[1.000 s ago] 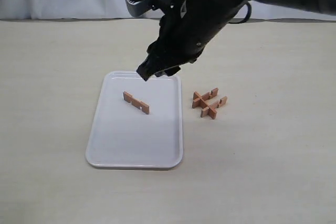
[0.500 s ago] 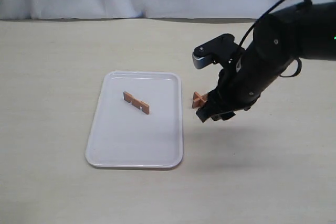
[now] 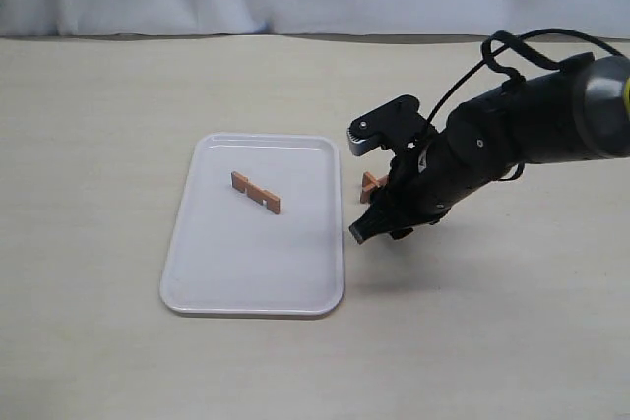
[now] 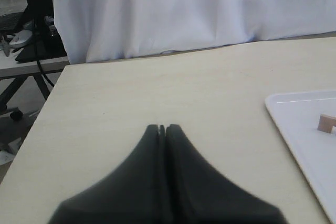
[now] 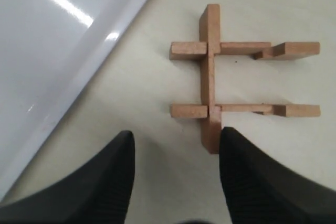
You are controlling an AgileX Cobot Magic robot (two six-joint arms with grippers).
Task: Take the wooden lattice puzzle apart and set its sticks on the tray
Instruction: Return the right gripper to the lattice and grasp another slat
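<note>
1. The right gripper hangs low, jaws apart, one finger just beside the wooden lattice puzzle on the table.
2. Its arm slants down from the right, near the tray.
3. One stick lies on the tray.
4. The left gripper is closed, empty.

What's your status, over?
Right gripper open, low beside the puzzle, three pieces joined. Left gripper shut, empty. One stick on the tray. Nothing blocking.

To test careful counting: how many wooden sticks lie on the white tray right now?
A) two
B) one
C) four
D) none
B: a single stick lies on the tray, while the rest of the puzzle sits off the tray, just ahead of the open right gripper.
</note>
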